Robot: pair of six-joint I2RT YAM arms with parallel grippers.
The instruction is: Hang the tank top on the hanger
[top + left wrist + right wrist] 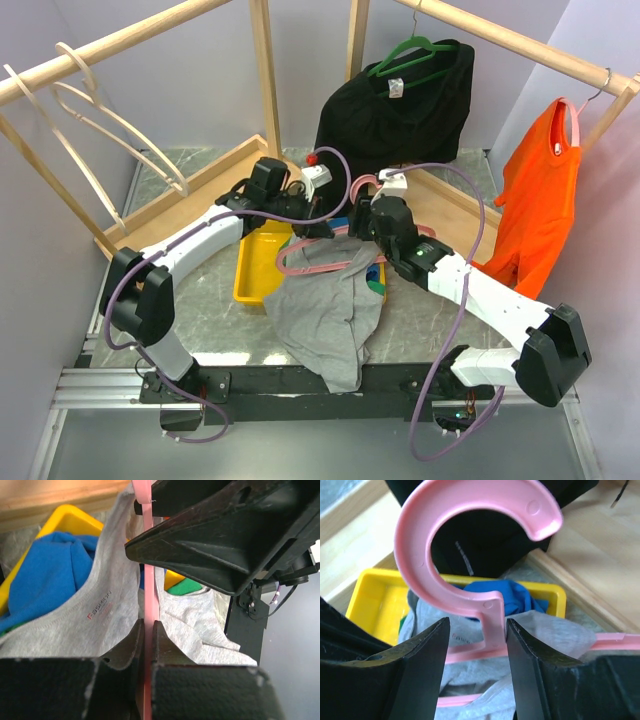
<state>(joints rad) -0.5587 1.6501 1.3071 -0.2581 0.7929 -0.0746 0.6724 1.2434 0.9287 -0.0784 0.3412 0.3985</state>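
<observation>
The pink hanger [318,268] is held up over the table's middle, and the light-grey tank top [330,315] is draped on it, hanging toward the near edge. My left gripper [148,627] is shut on a thin bar of the hanger [148,570], with grey fabric [85,620] on both sides. My right gripper [477,630] stands open astride the hanger's neck below the curved hook [445,540]. Its right finger [530,660] lies close against the neck and the left finger is apart. In the top view both grippers, left [305,222] and right [362,222], meet at the hanger's top.
A yellow bin [252,270] with blue and green clothes sits under the hanger. A black garment on a green hanger [400,100] and an orange tank top [540,190] hang on the right rail. Cream hangers [100,120] hang on the left rail. Wooden frame beams [200,185] border the work area.
</observation>
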